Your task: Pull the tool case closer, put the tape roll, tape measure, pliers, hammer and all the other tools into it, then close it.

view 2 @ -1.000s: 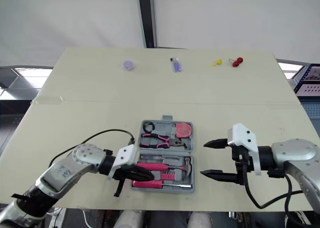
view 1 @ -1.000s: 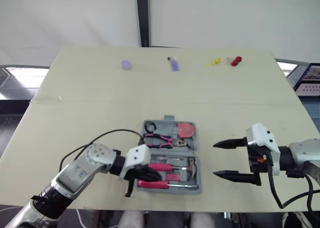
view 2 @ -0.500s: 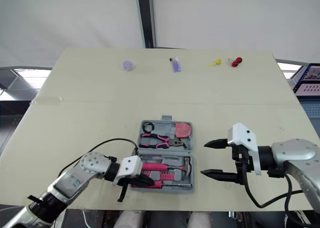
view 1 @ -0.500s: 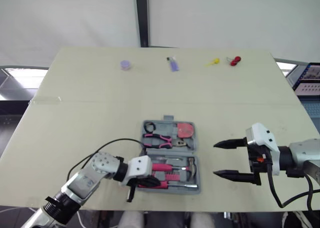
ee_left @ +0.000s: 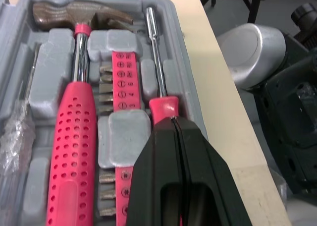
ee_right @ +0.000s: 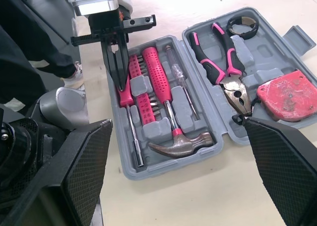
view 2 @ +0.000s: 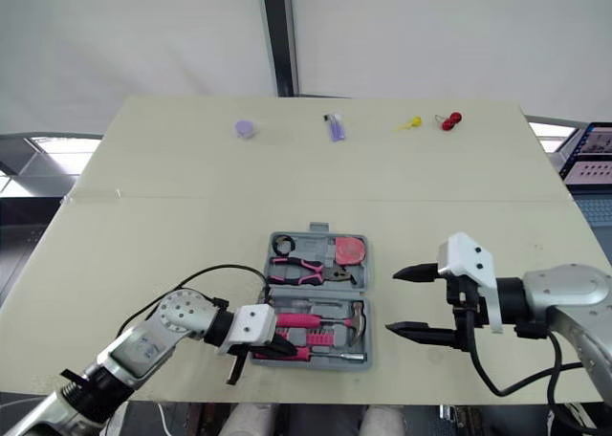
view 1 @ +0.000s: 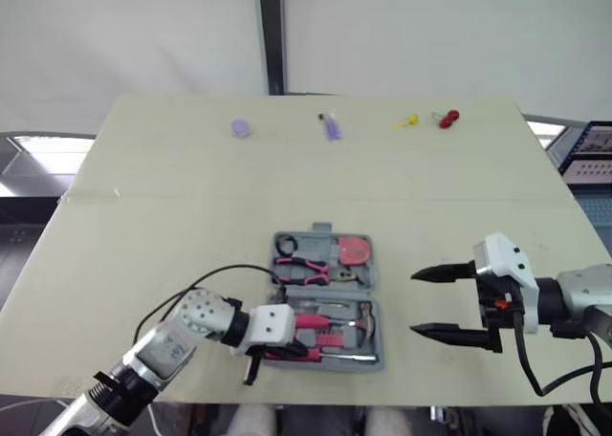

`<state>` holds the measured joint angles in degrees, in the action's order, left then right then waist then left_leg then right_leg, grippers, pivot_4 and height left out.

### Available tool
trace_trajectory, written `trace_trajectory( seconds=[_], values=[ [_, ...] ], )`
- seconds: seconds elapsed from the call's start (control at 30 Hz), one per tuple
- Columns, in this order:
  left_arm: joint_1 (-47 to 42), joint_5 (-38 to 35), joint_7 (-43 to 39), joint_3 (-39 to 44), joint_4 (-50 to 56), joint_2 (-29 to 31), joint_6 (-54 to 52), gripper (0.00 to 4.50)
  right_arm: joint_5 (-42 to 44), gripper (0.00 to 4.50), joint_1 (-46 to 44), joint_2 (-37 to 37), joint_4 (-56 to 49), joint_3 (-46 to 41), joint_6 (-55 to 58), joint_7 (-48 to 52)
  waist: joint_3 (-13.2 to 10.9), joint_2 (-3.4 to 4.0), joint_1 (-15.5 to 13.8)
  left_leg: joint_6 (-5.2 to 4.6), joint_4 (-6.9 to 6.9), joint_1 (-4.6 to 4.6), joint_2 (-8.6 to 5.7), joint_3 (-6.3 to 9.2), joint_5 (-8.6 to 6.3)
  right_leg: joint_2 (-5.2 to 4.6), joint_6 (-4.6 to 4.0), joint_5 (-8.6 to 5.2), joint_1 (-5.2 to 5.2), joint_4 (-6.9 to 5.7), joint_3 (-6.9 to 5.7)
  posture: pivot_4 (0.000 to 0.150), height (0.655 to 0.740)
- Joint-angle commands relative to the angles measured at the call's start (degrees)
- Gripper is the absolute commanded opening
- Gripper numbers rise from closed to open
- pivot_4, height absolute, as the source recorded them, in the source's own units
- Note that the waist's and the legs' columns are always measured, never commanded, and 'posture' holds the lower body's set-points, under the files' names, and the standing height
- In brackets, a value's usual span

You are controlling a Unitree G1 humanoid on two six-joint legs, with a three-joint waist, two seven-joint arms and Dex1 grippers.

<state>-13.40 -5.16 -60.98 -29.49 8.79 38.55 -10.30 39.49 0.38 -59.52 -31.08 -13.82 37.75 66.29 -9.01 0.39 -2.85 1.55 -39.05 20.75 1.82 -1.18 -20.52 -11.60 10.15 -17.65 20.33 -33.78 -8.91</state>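
Observation:
The grey tool case (view 1: 376, 293) lies open near the table's front edge. Its far half holds the black tape roll (ee_right: 242, 27), the pink-handled pliers (ee_right: 225, 62) and the red tape measure (ee_right: 287, 94). The near half holds the pink-handled hammer (ee_left: 74, 137), a strip of bits and a screwdriver (ee_left: 156, 62). My left gripper (ee_left: 173, 122) is shut, its tips resting on the screwdriver's pink handle at the case's front left. My right gripper (view 1: 413, 303) hangs open to the right of the case, a short gap away, holding nothing.
Along the table's far edge lie a purple cap (view 1: 240, 126), a small purple item (view 1: 331, 126), a yellow piece (view 1: 409, 120) and a red one (view 1: 448, 119). A black cable (view 1: 220, 273) loops from my left arm over the table. The case sits close to the front edge.
My left arm has sunk lower and drawn back, and its gripper has settled from above the hammer onto the front row of the case. The right arm has not moved.

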Motion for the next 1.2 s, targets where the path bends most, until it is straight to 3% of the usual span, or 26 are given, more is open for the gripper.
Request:
trace_trajectory(
  seconds=[0.03,0.13,0.33,0.47,0.7,1.03,1.2],
  values=[
    [2.3,7.5,0.1,-4.4,-6.6,1.9,-3.7,0.03,1.0,4.5,-0.2,-1.0,-1.1,-2.0,0.2,0.0,0.0,0.01,0.0,0.0,0.07,-0.16,0.0,-0.02,0.0,0.0,0.0,0.0,-0.13,0.02,0.01,0.15,0.74],
    [2.5,7.6,0.0,-4.7,-7.0,1.9,-3.3,0.03,1.0,4.5,-0.1,-0.9,-1.1,-2.1,0.3,0.0,0.2,0.07,0.1,-0.04,0.26,-0.64,0.0,-0.03,-0.04,0.01,0.0,0.0,-0.68,0.27,-0.01,0.15,0.74],
    [2.1,0.9,0.4,0.5,-4.4,-1.1,-4.2,0.03,1.0,4.5,-0.4,-0.3,-0.1,-1.8,0.0,-0.1,0.2,0.06,0.1,-0.04,0.25,-0.65,0.0,-0.02,-0.06,0.01,0.0,0.0,-0.7,0.28,-0.01,0.15,0.74],
    [1.5,-7.2,-0.3,7.1,0.2,-2.8,-9.7,1.19,0.5,4.5,-1.0,0.5,2.7,-1.4,-0.8,-0.1,0.2,-0.01,0.1,-0.04,0.17,-0.56,0.0,0.0,-0.07,0.01,0.0,0.0,-0.65,0.26,-0.03,0.15,0.74],
    [-1.7,-22.5,4.3,22.9,12.5,-1.7,-27.8,4.47,-0.3,4.5,-1.4,2.7,10.4,-3.9,-1.6,-2.1,-0.1,-0.02,0.0,-0.04,0.06,-0.42,0.01,0.12,-0.07,0.01,0.0,0.0,-0.61,0.24,-0.06,0.15,0.74],
    [9.7,-16.3,13.1,48.8,-5.3,8.0,-17.8,4.47,-9.3,4.5,-0.4,9.5,33.6,-8.1,-13.9,-7.4,-0.1,0.07,1.6,-0.04,0.33,-0.51,0.01,0.0,-0.07,0.03,0.0,-0.01,-0.51,0.26,-0.05,0.15,0.74],
    [13.8,-13.5,14.4,55.5,-16.7,10.1,-8.8,4.47,-11.2,4.5,-1.8,10.9,39.0,-8.3,-17.6,-8.8,-0.2,0.2,1.8,-0.03,0.48,-0.54,0.03,-0.15,-0.07,0.01,0.01,-0.01,-0.38,0.27,-0.01,0.15,0.74]
  ],
)
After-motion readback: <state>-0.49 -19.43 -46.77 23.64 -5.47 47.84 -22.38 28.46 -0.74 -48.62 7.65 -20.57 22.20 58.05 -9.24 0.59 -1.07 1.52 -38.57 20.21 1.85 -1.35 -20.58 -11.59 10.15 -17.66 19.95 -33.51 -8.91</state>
